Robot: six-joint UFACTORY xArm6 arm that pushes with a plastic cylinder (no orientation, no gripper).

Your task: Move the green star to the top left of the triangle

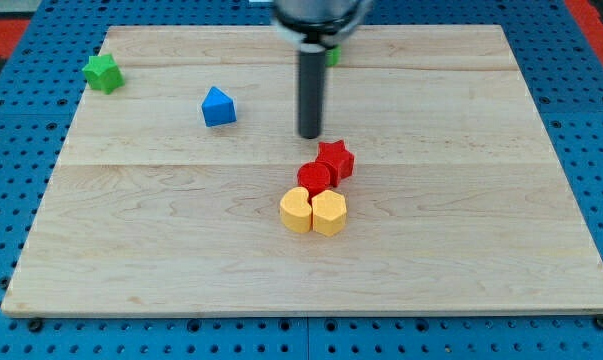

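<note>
The green star [102, 72] sits near the board's top left corner. The blue triangle [218, 106] lies to its lower right, well apart from it. My tip [310, 135] rests on the board right of the triangle, just above and left of the red star [335, 159]. It touches no block.
A red round block [314, 178] touches the red star's lower left. Two yellow blocks [297, 211] [329, 212] sit side by side below it. A green block [333, 55] peeks out behind the rod at the top. The wooden board [481, 230] lies on a blue pegboard.
</note>
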